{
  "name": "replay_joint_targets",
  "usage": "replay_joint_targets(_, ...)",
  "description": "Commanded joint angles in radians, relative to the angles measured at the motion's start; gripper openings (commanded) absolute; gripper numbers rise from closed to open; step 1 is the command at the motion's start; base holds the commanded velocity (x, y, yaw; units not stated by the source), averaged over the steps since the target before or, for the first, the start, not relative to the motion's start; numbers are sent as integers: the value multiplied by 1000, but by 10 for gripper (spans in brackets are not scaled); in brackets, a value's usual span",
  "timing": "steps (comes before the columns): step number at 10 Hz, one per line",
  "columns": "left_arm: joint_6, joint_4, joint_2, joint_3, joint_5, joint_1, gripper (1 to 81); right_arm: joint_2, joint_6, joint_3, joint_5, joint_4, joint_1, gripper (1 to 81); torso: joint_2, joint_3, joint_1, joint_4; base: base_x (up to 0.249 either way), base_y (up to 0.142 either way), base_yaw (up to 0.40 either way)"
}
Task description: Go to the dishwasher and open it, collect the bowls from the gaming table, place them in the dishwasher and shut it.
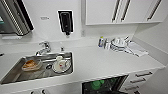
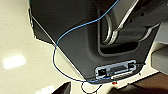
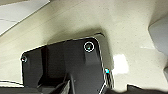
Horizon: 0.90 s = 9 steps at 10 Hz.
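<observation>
Under the white counter the dishwasher stands open, and its dark inside shows at the lower edge of the head view. Bright green bowls lie inside it on the rack. The gaming table is out of view. The left wrist view looks down on a pale speckled floor and my own dark base with a blue cable. The right wrist view shows the same pale floor and a dark plate of mine.
A steel sink on the left holds a clear container with something orange in it, and white dishes, with a tap behind. Bottles, stacked dishes and a cloth sit at the back right. White drawers flank the dishwasher.
</observation>
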Motion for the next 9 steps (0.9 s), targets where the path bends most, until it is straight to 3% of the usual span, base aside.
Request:
replay_joint_targets(1,0,-1,0,6,70,10,811,-52,11,4,8,10,88,811,1,2,-1,0,0,0,0)
replay_joint_targets(2,0,-1,0,6,70,10,811,-54,19,13,50,14,117,811,-5,-5,5,0,0,0,0)
replay_joint_targets(5,-1,-4,2,3,73,10,811,12,115,-5,62,94,235,811,-13,-12,12,0,0,0,0)
replay_joint_targets(9,-2,-4,-3,2,75,22,811,155,172,-146,59,111,309,811,-13,-12,12,0,0,0,0)
